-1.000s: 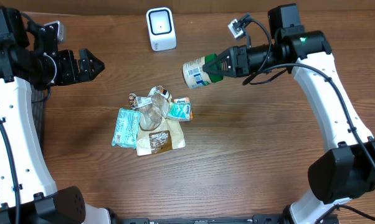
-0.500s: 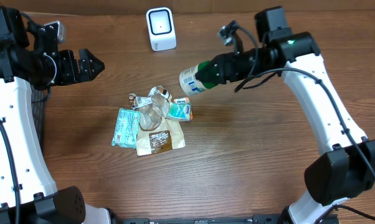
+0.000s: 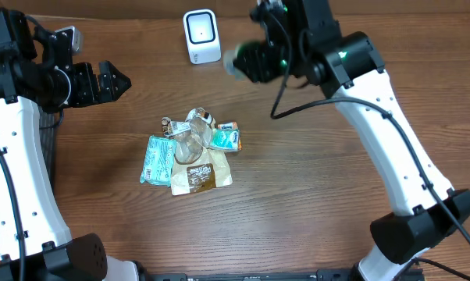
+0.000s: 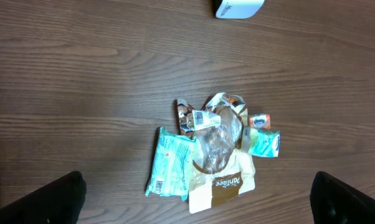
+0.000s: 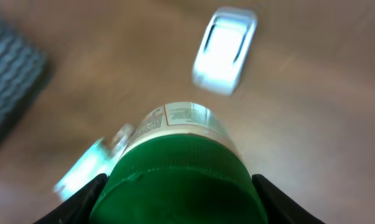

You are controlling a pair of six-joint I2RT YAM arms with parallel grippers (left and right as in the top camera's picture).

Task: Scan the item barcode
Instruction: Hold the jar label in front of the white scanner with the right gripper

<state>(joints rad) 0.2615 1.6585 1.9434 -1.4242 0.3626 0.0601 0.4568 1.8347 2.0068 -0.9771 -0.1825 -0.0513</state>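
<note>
My right gripper (image 3: 255, 62) clamped on the green-capped bottle (image 5: 172, 124), I see the bottle held just right of the scanner (image 3: 202, 35), my left gripper (image 3: 119, 80) spread wide apart, well left of the scanner, packet pile (image 3: 190, 156) in front of the scanner.

- This looks like a robotics lab bench laid out as a mock shop checkout.
- Two white-and-black robot arms, the left arm (image 3: 16, 179) and the right arm (image 3: 391, 133), flank a wood-grain table (image 3: 313, 218).
- A white countertop barcode scanner (image 3: 201, 36) stands near the far edge.
- A heap of snack packets (image 3: 190, 152) lies mid-table like shop goods.
</note>
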